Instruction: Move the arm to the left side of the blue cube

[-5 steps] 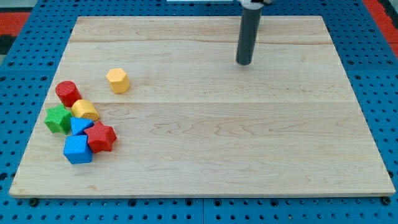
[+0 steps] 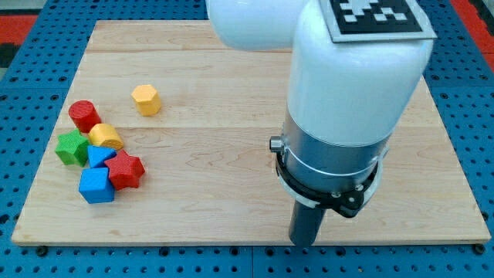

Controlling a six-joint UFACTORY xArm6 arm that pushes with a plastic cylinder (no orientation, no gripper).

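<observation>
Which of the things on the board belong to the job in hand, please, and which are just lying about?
Job: blue cube; my tip, far to the view's right of it, near the board's bottom edge.

Lying about: red star, smaller blue block, green star, yellow cylinder, red cylinder, yellow hexagon.

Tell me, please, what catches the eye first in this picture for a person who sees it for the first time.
The big white arm fills the view's right, and my tip touches the wooden board near its bottom edge. Far to the left sits a tight cluster around the blue cube, with a yellow hexagonal block apart above.
</observation>
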